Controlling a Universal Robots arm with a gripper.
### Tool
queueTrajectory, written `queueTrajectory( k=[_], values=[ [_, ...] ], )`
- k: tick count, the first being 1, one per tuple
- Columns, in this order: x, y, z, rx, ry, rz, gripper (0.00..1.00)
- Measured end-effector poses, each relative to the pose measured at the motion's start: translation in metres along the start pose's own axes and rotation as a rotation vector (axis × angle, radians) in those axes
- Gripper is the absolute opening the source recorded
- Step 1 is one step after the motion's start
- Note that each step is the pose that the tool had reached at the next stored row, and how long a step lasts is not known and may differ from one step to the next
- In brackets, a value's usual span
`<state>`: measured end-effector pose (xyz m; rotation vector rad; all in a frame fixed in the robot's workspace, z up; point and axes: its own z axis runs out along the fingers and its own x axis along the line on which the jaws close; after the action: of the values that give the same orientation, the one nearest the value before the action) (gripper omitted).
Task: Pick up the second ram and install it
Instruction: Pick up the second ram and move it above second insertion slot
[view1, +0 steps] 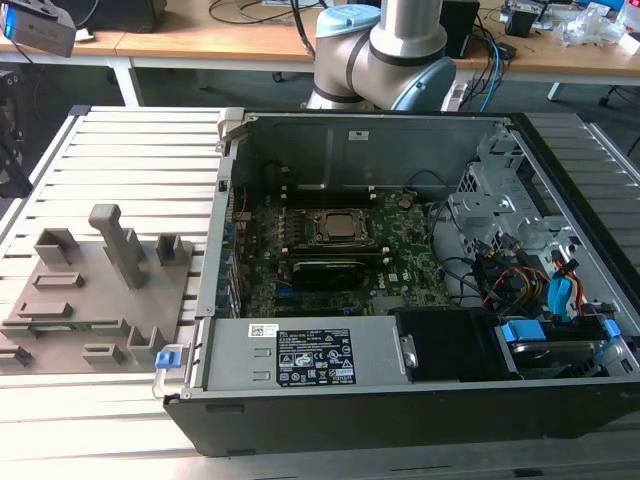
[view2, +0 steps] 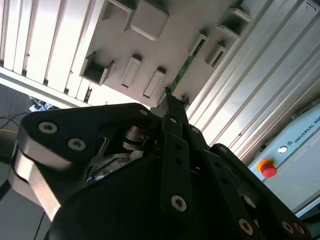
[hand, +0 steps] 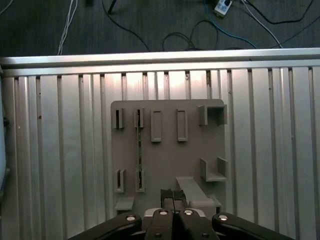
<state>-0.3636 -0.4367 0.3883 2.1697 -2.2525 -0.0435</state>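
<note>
A: Green strip on the grey plate: is that the second ram?

B: Yes. In the first wrist view it stands on its long edge in the holder plate, with each end caught between a small pair of brackets. The second wrist view shows the second ram as a thin green line on that same plate.

A: And the gripper?

B: It hangs over the plate's edge, next to a raised block, apart from the ram. Its fingers are drawn close together, with only a hairline gap and nothing between them.

A: So the ram is untouched?

B: Nothing touches it. It sits in its slot, off to one side of the fingertips.

A: Where does the plate lie in the wider scene?

B: In the exterior view the plate is in the lower part at the exterior view's left, flat on the slatted metal table. Just beside it, filling the centre and the exterior view's right, is the open computer case. The motherboard is bare inside, and the processor socket is near its middle.

A: The arm?

B: Its grey and blue base rises at the upper centre of the frame, behind the case.
</note>
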Motion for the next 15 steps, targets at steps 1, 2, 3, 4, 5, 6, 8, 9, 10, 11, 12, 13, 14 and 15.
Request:
queueTrajectory(
  k=[1, 2, 3, 4, 5, 6, 8, 9, 10, 11, 12, 13, 14, 15],
  values=[
    [0.0, 0.0, 0.0, 0.0, 0.0, 0.0, 0.11],
    [0.0, 0.0, 0.0, 0.0, 0.0, 0.0, 0.11],
    [0.0, 0.0, 0.0, 0.0, 0.0, 0.0, 0.11],
    [0.0, 0.0, 0.0, 0.0, 0.0, 0.0, 0.11],
    [0.0, 0.0, 0.0, 0.0, 0.0, 0.0, 0.24],
    [0.0, 0.0, 0.0, 0.0, 0.0, 0.0, 0.29],
    [0.0, 0.0, 0.0, 0.0, 0.0, 0.0, 0.36],
    [0.0, 0.0, 0.0, 0.0, 0.0, 0.001, 0.36],
    [0.0, 0.0, 0.0, 0.0001, 0.0, 0.001, 0.36],
    [0.001, -0.0001, 0.0006, 0.0001, -0.0001, 0.0, 0.36],
    [0.0024, -0.0001, 0.0042, 0.0, 0.0, 0.001, 0.36],
    [0.0029, -0.0003, 0.0072, 0.0001, -0.0001, 0.001, 0.36],
    [0.0029, -0.0003, 0.0085, -0.0001, 0.0001, 0.001, 0.36],
    [0.0029, -0.0003, 0.0095, 0.0, -0.0001, 0.001, 0.36]
  ],
)
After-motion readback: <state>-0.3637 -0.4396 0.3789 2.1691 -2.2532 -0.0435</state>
